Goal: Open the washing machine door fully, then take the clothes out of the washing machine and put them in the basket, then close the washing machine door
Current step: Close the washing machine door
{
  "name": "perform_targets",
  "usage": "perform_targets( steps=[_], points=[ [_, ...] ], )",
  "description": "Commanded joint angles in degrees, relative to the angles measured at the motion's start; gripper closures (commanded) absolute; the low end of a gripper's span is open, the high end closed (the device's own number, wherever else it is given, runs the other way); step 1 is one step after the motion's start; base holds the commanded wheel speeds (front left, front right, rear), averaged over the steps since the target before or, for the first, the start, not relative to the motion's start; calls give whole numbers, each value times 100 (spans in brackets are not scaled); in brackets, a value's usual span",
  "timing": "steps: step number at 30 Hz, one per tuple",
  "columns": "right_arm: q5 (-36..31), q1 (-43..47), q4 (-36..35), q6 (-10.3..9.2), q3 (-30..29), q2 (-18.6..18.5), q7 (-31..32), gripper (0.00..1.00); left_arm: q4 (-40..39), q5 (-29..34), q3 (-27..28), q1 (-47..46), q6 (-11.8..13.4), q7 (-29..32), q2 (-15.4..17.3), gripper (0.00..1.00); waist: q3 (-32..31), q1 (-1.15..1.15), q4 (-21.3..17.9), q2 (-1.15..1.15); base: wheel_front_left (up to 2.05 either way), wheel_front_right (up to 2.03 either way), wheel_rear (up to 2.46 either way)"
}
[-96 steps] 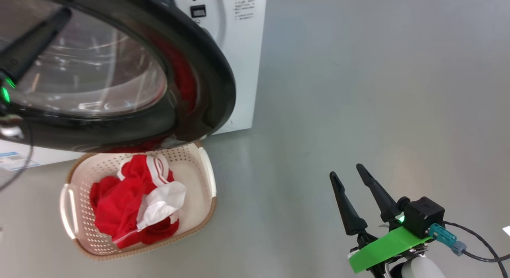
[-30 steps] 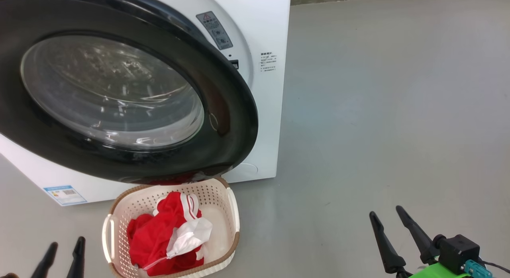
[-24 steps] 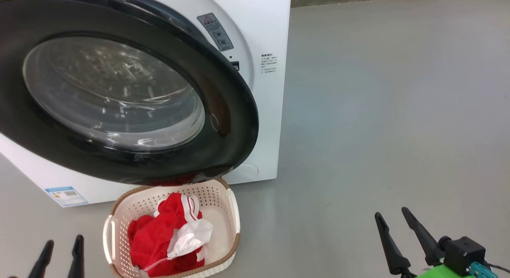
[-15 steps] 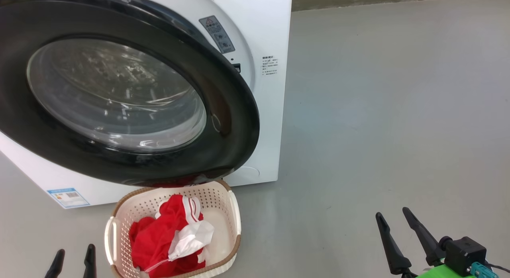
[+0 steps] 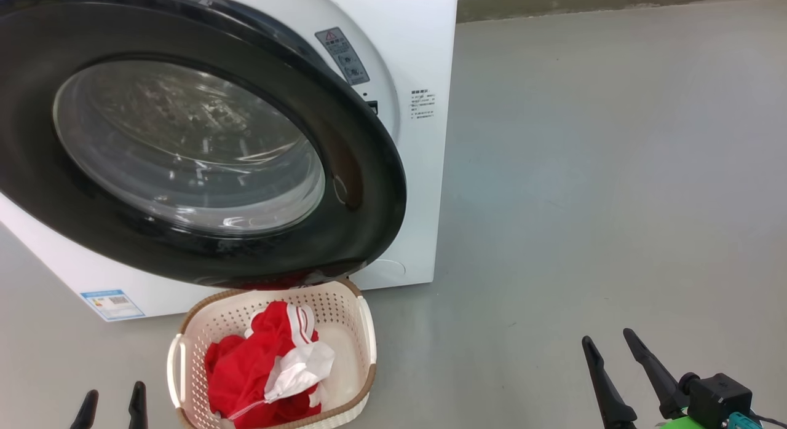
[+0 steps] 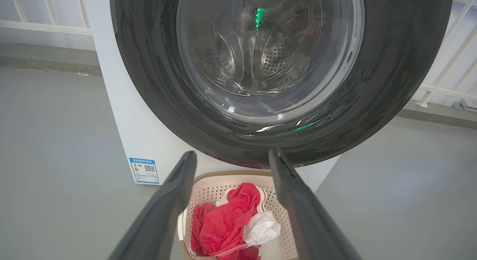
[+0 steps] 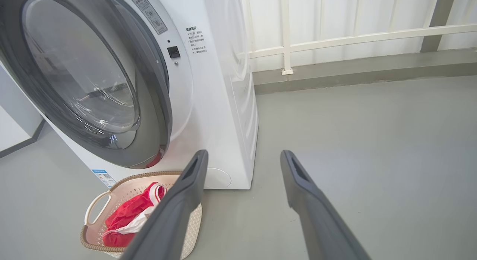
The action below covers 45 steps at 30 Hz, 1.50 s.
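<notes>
Seeing the clothes (image 5: 246, 367) piled in the basket (image 5: 367, 330), sitting on the floor (image 5: 584, 171) just in front of the washing machine (image 5: 424, 48), under the lower edge of the washing machine door (image 5: 369, 189). Seeing bare drum (image 6: 275, 55) through the door glass in the left wrist view, so treating unload as done. Judging door closing as the part left: hanging ajar in the right wrist view, free edge standing off the front, latch socket (image 7: 173, 51) exposed. Noticing a red patch at the door's bottom rim, reflection or trapped cloth, not telling which. Holding left gripper (image 5: 115, 392) and right gripper (image 5: 607, 337) spread wide, gripping nothing, well apart from the door. Expecting a push on the rim to finish.
</notes>
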Motion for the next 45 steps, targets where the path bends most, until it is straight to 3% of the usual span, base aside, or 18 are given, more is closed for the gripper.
perform_targets(
  steps=[1, 9, 10, 11, 12, 13, 14, 25, 33, 45],
  points=[
    [56, -76, -143, 9, 85, -66, -28, 0, -138, 52, 226, -164, -17, -70, 90, 0, -4, 0, 19, 0, 0, 0, 0],
    [101, -130, -147, 9, 135, -59, -28, 0, -140, 66, 119, -241, -17, -70, 59, 0, 12, 0, 188, 0, 0, 0, 0],
    [114, -148, -141, 9, 163, -54, -28, 9, -144, 62, 97, -259, -17, -70, 54, 0, 19, 0, 231, 0, 0, 0, 0],
    [143, -171, -137, 9, 192, -41, -28, 56, -149, 60, 73, -272, -17, -70, 51, 0, 27, 0, 280, 0, 0, 0, 0],
    [158, -203, -134, 9, 232, -39, -28, 78, -158, 59, 58, -284, -17, -70, 45, 0, 45, 0, 331, 0, 0, 0, 0],
    [175, -247, -131, 9, 274, -36, -28, 97, -168, 54, 42, -300, -17, -70, 38, 0, 68, 0, 387, 0, 0, 0, 0],
    [191, -296, -123, 9, 315, -30, -28, 100, -180, 53, 18, -315, -17, -70, 31, 0, 86, 0, 449, 0, 0, 0, 0],
    [271, -1208, 61, 9, 736, 142, -28, 100, -184, -66, -311, -531, -17, -70, -107, 0, 469, 0, 1290, 0, 0, 0, 0],
    [231, -2049, 376, 9, 967, 45, -28, 100, -208, -235, -563, -962, -17, -70, -145, 0, 1005, 0, 1913, 0, 0, 0, 0],
    [279, -3225, 849, 9, 1014, 6, -28, 100, -299, -377, -945, -1464, -17, -70, -26, 0, 1645, 0, 2167, 0, 0, 0, 0]
  ],
)
